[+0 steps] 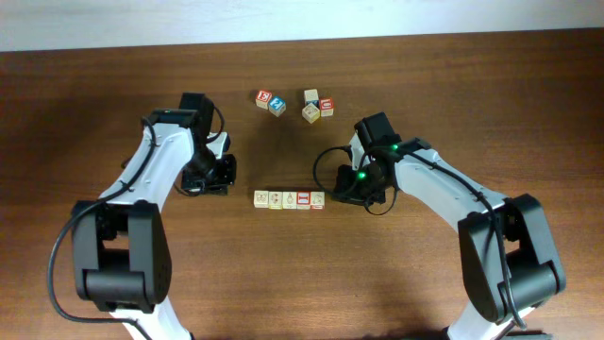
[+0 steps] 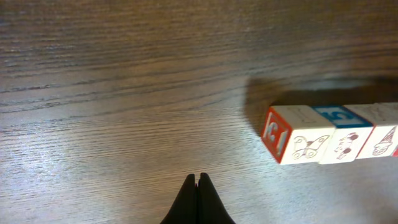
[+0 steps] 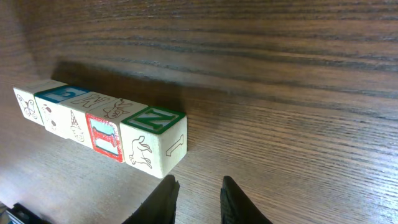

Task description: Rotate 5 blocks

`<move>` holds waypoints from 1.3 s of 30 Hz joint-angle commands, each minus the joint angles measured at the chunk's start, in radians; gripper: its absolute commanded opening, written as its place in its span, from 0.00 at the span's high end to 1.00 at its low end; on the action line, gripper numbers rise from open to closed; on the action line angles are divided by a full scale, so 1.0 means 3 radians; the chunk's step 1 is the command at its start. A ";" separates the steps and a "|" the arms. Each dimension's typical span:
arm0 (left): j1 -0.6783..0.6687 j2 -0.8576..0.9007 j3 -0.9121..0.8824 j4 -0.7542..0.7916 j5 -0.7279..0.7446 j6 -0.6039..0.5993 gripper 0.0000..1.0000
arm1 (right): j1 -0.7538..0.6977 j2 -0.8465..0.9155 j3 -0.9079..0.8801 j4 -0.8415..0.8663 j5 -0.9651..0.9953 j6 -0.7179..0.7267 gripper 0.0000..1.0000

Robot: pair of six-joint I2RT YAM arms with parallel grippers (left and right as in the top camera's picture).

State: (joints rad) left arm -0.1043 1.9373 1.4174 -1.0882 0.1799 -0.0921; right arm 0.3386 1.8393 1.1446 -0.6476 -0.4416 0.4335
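Lined up in 1 touching row mid-desk (image 1: 425,76): 5 blocks (image 1: 289,199). Legible on top of the end block (image 3: 152,140) nearest the right gripper (image 3: 198,186): a green-framed "N"; other letters too unclear to read. Low over the wood just left of the row: left gripper (image 2: 199,186), jaws pressed together, empty. Just beside the "N" end: right gripper, jaws narrowly apart, gripping nothing.

Reached in from 7 o'clock with the left arm (image 1: 156,161), elbow bent. Pointed the left gripper (image 2: 199,186) almost straight down, jaws pressed fully together. Reached in from 5 o'clock with the right arm (image 1: 444,184). Pointed the right gripper (image 3: 198,186) mostly down, at a tilt, jaws parted by a narrow gap.
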 commanded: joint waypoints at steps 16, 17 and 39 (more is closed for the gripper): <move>0.0102 -0.0038 -0.0491 0.0559 0.0660 0.0462 1.00 | 0.0008 0.0050 0.0062 -0.0008 0.0031 -0.0036 0.75; 0.0102 -0.0038 -0.0491 0.0559 0.0699 0.0463 1.00 | 0.0008 0.0050 0.0062 -0.0008 0.0031 -0.0036 0.75; 0.0095 -0.0038 -0.0491 0.0600 0.0760 0.0500 1.00 | 0.0009 0.0050 0.0062 -0.0001 0.0029 -0.0036 0.75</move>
State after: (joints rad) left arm -0.0761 1.9373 1.2789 -0.9108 0.3897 0.0383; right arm 0.3382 1.8450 1.1446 -0.6495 -0.4419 0.4332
